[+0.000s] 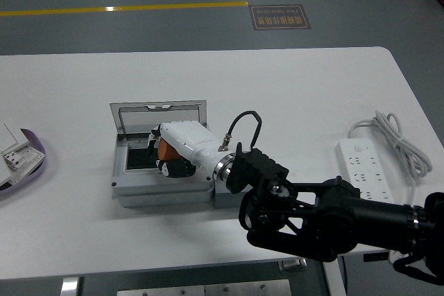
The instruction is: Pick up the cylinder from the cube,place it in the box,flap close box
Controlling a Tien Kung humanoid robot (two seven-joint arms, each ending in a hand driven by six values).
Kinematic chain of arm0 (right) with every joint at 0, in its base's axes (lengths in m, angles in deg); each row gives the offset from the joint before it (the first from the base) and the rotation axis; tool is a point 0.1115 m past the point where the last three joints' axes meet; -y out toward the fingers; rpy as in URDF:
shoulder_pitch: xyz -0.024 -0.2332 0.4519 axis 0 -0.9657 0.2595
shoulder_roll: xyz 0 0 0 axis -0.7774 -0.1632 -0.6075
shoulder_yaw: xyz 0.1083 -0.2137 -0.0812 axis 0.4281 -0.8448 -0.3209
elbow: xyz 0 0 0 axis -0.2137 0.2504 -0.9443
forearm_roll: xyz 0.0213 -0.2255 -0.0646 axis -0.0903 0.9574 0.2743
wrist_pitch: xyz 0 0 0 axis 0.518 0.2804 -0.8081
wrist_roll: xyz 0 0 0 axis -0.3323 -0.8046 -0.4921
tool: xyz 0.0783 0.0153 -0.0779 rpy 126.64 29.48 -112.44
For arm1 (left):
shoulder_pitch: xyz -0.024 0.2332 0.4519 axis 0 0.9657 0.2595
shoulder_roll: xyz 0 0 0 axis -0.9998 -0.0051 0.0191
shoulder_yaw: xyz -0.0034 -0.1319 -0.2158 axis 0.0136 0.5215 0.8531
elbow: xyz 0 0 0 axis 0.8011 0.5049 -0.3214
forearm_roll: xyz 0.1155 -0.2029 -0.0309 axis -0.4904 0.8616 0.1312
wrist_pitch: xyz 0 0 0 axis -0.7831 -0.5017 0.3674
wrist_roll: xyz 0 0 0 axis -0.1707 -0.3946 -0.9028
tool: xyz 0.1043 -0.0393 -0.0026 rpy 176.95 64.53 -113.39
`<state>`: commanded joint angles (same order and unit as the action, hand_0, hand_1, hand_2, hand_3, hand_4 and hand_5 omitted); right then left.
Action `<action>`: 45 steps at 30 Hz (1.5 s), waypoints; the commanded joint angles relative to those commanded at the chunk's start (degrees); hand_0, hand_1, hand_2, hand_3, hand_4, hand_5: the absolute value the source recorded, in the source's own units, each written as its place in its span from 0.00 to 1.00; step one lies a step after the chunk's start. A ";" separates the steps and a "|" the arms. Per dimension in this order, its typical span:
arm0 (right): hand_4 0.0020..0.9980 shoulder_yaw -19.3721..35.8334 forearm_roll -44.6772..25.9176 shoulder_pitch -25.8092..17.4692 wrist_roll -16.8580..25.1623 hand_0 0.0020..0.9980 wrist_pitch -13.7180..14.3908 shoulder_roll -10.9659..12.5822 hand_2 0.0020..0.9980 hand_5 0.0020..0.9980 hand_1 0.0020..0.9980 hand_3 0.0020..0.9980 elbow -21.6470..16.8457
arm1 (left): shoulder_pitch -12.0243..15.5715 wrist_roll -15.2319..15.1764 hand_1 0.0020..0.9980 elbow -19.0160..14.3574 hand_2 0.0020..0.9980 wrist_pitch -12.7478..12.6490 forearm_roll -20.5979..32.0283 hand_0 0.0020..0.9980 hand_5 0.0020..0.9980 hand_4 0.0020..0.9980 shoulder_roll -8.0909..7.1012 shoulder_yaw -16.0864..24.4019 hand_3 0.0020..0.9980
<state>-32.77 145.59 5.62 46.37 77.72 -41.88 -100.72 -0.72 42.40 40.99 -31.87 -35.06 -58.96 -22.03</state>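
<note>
A grey box (132,192) with its clear lid (159,117) standing open sits at the table's middle left. My right hand (165,154), white with black fingers, reaches over the box's dark inside and is shut on an orange cylinder (168,150). The cylinder is held low in the box opening. A grey cube (227,199) stands against the box's right side, mostly hidden under my black right arm (326,216). My left arm is out of view.
A white power strip (364,168) with its coiled cable (395,136) lies at the right. A purple-rimmed tray with white parts (21,161) sits at the left edge. The table's near edge (139,268) runs along the bottom.
</note>
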 joint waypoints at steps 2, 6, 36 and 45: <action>0.02 -0.26 0.49 0.13 -1.04 0.14 -0.29 -0.11 0.45 0.00 0.32 0.43 0.13 | -0.01 0.02 0.56 0.00 0.56 0.00 -0.06 0.51 0.15 0.72 0.01 0.04 0.60; 0.39 -1.47 1.42 0.78 -3.49 0.61 -0.71 -0.55 0.62 0.08 0.61 0.63 0.53 | 0.00 0.12 0.56 0.01 0.56 0.02 -0.28 0.51 0.15 0.72 0.03 0.21 0.60; 0.78 -1.63 -0.67 0.94 -2.77 0.78 1.43 -0.64 0.72 0.50 0.70 0.77 -1.09 | -0.23 0.04 0.56 -0.15 0.56 -0.02 0.01 0.51 0.15 0.72 -0.03 -0.22 0.60; 0.79 4.22 -11.63 1.46 2.45 0.78 7.50 4.12 0.71 0.49 0.69 0.76 -9.57 | -0.29 0.09 0.56 -0.20 0.56 0.03 -0.07 0.51 0.15 0.72 0.03 -0.26 0.60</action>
<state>-28.56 133.95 7.07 48.82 85.22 -37.76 -110.29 -1.01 42.49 40.79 -31.83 -35.12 -58.93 -22.29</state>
